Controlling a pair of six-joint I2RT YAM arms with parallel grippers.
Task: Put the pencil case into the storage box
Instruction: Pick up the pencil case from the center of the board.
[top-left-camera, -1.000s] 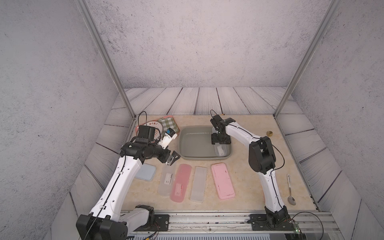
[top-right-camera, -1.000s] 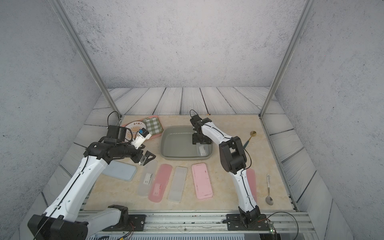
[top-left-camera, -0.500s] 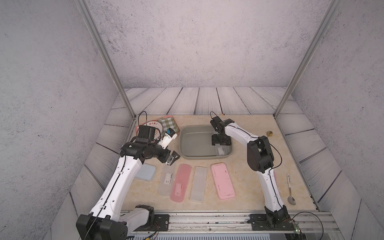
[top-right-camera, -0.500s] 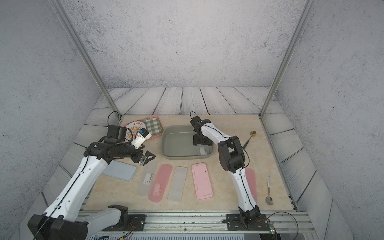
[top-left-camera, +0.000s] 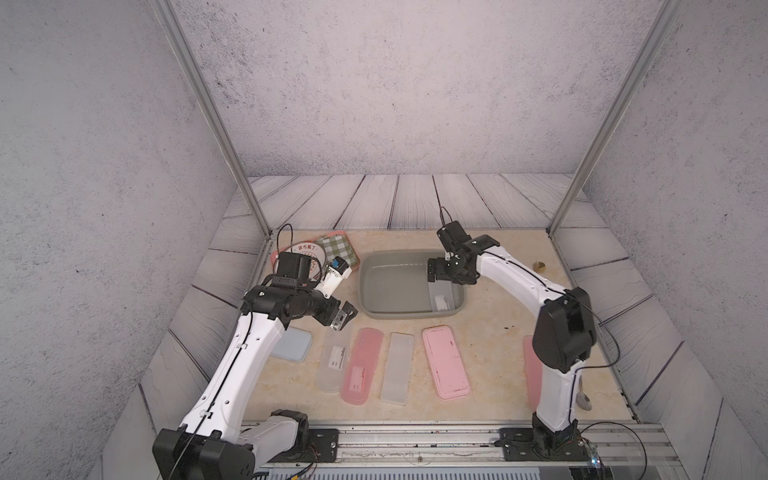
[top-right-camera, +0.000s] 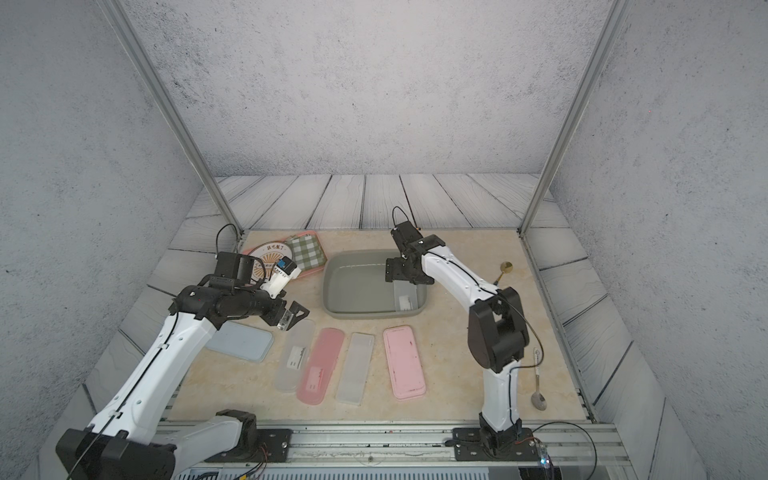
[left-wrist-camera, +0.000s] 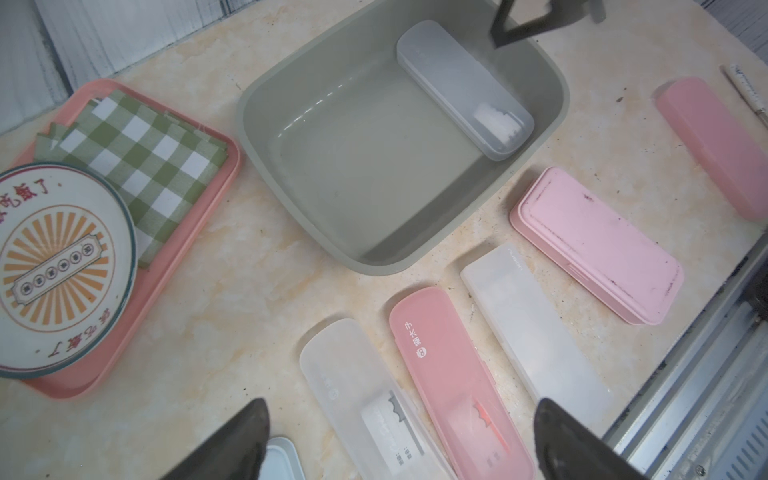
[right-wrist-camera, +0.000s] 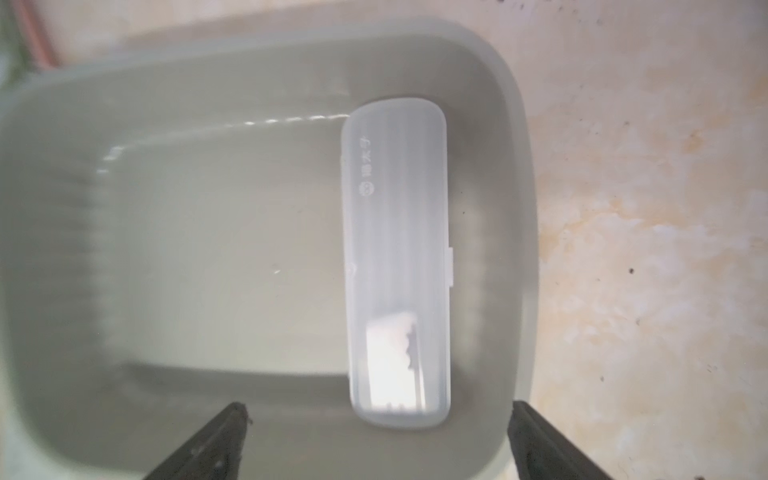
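Observation:
The storage box (top-left-camera: 407, 314), a grey-green tub, stands mid-table in both top views. A translucent white pencil case (top-left-camera: 442, 297) lies flat inside it along the right wall, also in the right wrist view (right-wrist-camera: 397, 266). My right gripper (top-left-camera: 446, 276) hangs open just above the case's far end, touching nothing. Several more pencil cases lie in a row before the box: a translucent one (top-left-camera: 334, 361), a pink see-through one (top-left-camera: 361, 365), a clear one (top-left-camera: 399, 368) and a solid pink one (top-left-camera: 445, 361). My left gripper (top-left-camera: 343, 320) hovers open and empty over the translucent one's far end.
A pink tray (top-left-camera: 274, 259) with a round plate and checked cloth sits at the back left. A blue-grey case (top-left-camera: 293, 345) lies under my left arm. Another pink case (top-left-camera: 531, 370) and a spoon (top-left-camera: 582, 400) lie by my right arm's base.
My right gripper's jaws have spread wide, and the white pencil case now lies free in the box. The left arm has not moved.

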